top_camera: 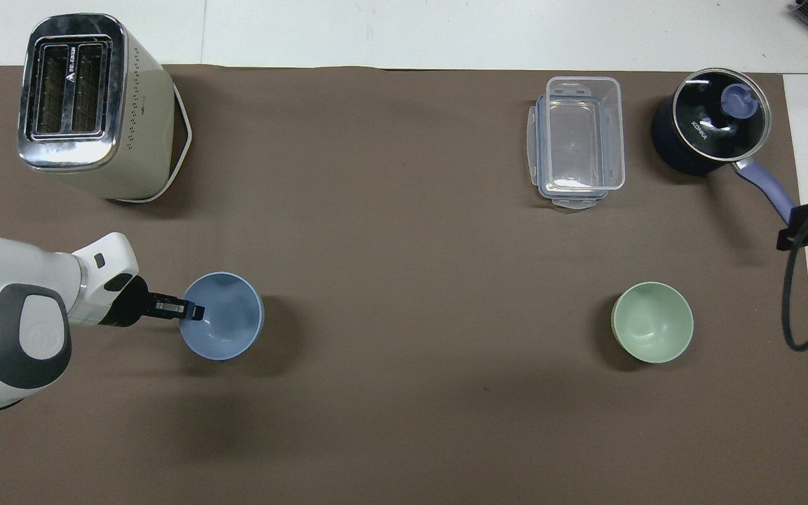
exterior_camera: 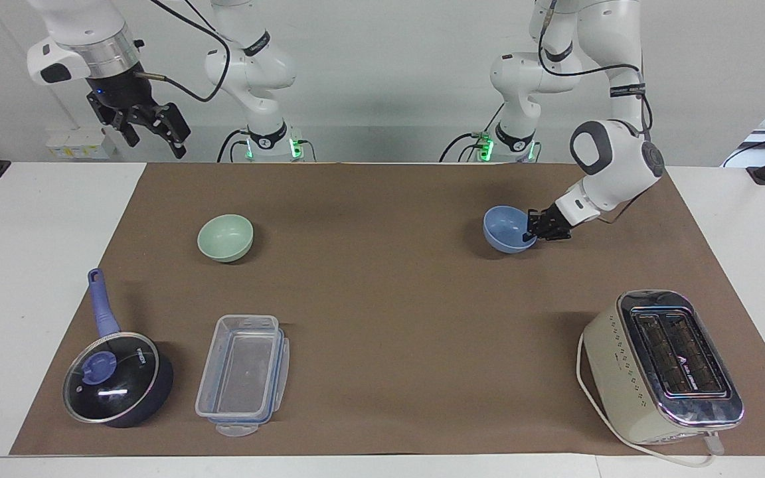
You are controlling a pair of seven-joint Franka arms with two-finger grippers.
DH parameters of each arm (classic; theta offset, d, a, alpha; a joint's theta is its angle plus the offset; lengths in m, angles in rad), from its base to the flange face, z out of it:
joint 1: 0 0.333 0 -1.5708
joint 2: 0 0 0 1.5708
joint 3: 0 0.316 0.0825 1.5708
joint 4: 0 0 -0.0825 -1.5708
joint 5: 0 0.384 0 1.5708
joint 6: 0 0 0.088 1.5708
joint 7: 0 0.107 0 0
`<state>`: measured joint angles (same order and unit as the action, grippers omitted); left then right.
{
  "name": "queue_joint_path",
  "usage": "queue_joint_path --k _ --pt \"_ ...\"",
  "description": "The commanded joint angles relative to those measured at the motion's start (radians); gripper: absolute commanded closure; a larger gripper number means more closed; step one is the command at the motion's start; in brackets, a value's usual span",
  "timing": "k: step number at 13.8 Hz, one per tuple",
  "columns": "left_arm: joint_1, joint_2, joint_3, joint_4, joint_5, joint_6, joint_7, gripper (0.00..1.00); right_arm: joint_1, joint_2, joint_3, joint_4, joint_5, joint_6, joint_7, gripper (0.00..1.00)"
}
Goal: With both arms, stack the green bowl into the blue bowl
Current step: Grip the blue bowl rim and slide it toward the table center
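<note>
Both bowls, blue (exterior_camera: 507, 230) and green (exterior_camera: 225, 237), look matt and smooth. The mat (exterior_camera: 382, 299) is dull brown, paper-like. The toaster (exterior_camera: 661, 365) has a glossy chrome top; the box (exterior_camera: 243, 374) is clear plastic; the pan (exterior_camera: 117, 378) has a shiny glass lid.

saucepan (exterior_camera: 117, 385) beside container (exterior_camera: 243, 375) — toaster (exterior_camera: 665, 365) well apart
</note>
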<state>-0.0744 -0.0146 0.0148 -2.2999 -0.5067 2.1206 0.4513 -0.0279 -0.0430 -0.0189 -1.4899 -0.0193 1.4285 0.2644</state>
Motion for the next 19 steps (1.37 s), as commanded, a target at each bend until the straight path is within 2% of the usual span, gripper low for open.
queue_joint_path --k 1,8,10,13,16,17,18,19 --pt "-0.086 -0.002 -0.006 0.019 -0.018 -0.001 -0.116 1.0 -0.007 -0.002 0.007 0.002 0.005 0.004 0.006 0.0" --pt "-0.398 0.005 -0.004 0.008 -0.012 0.174 -0.495 1.0 -0.007 -0.002 0.007 0.003 0.005 0.004 0.006 0.0" --pt "-0.488 0.042 -0.006 -0.002 -0.012 0.255 -0.566 1.0 -0.007 -0.002 0.007 0.003 0.005 0.004 0.006 0.0" --pt "-0.582 0.076 -0.006 -0.021 -0.012 0.315 -0.626 1.0 -0.007 -0.002 0.007 0.003 0.005 0.004 0.006 0.0" --pt "-0.625 0.117 -0.006 -0.026 -0.012 0.361 -0.652 1.0 -0.007 -0.002 0.005 0.003 0.005 0.004 0.004 0.0" --pt "-0.625 0.119 -0.006 -0.026 -0.012 0.363 -0.649 0.69 -0.009 -0.002 0.004 0.003 0.005 0.007 0.004 0.0" --pt "-0.624 0.122 -0.004 -0.02 -0.012 0.363 -0.645 0.01 -0.009 -0.002 0.004 0.003 0.005 0.009 0.009 0.0" --pt "-0.608 0.114 -0.003 -0.013 -0.01 0.354 -0.637 0.0 -0.009 -0.002 0.005 0.003 0.005 0.009 0.007 0.0"
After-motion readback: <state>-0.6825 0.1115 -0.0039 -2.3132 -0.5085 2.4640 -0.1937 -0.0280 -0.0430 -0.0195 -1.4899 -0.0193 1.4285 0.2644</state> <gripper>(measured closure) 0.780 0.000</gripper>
